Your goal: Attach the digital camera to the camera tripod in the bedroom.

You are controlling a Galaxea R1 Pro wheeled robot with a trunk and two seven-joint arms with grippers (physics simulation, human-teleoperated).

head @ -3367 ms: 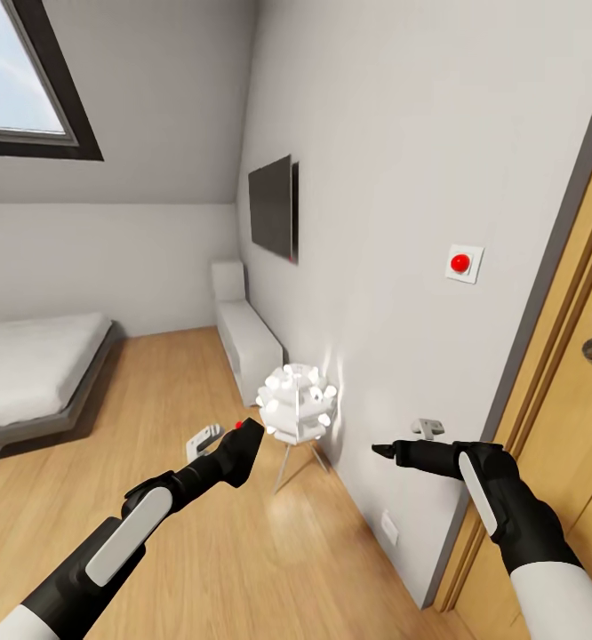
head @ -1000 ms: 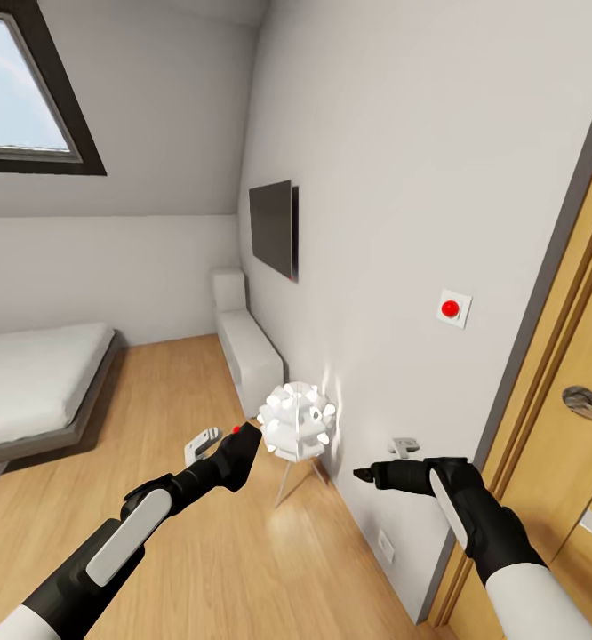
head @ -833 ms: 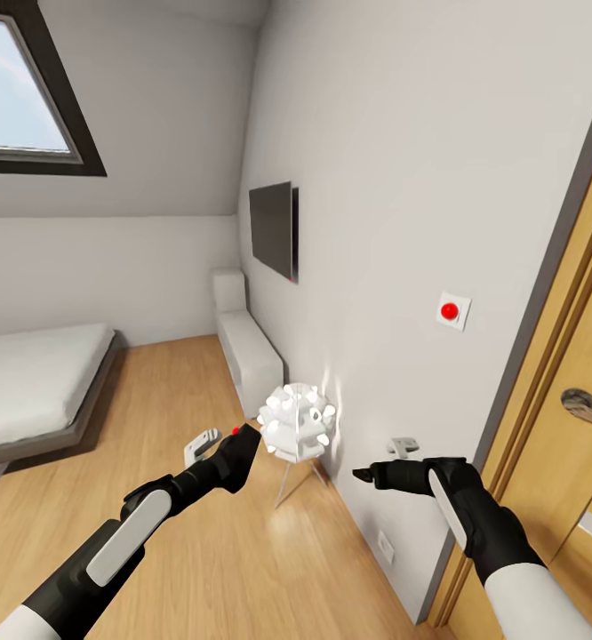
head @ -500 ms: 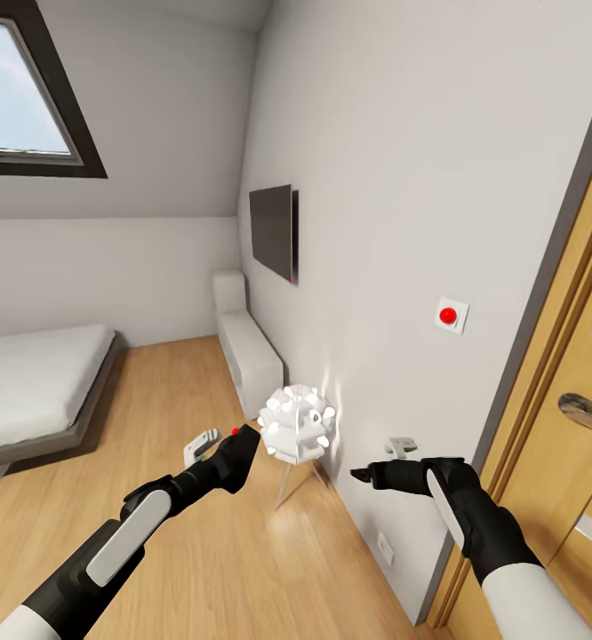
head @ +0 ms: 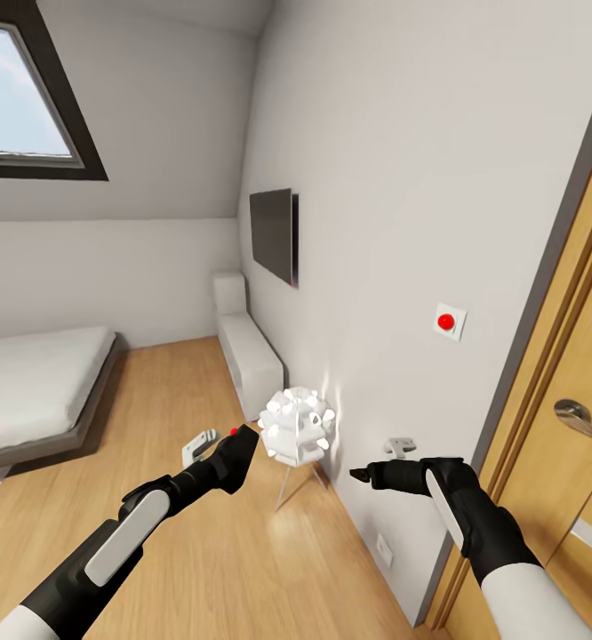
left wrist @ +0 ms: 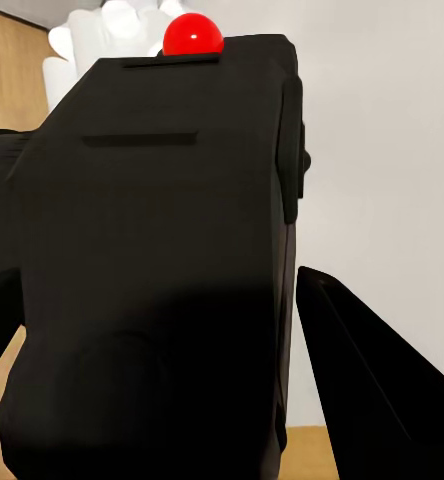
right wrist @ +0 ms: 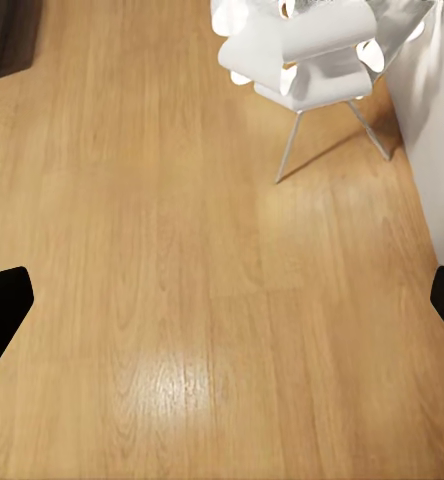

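The digital camera (head: 239, 451), black with a red round button on top, sits between the fingers of my left gripper (head: 234, 455), which is shut on it at mid-height over the wood floor. In the left wrist view the digital camera (left wrist: 162, 250) looms close, with a black finger (left wrist: 367, 385) beside it. My right gripper (head: 360, 476) hangs near the white wall. The right wrist view has it open (right wrist: 222, 310) over bare floor, the fingertips far apart. The camera tripod is out of view.
A small white lamp (head: 298, 425) on thin metal legs stands by the wall just past both grippers. Further off are a white bench (head: 247, 351), a wall screen (head: 272, 233) and a low grey bed (head: 29, 382). A wooden door (head: 572, 462) is at the right.
The whole picture has drifted a little, so the head camera has moved. Both arms keep the same pose, and the left gripper still holds the digital camera.
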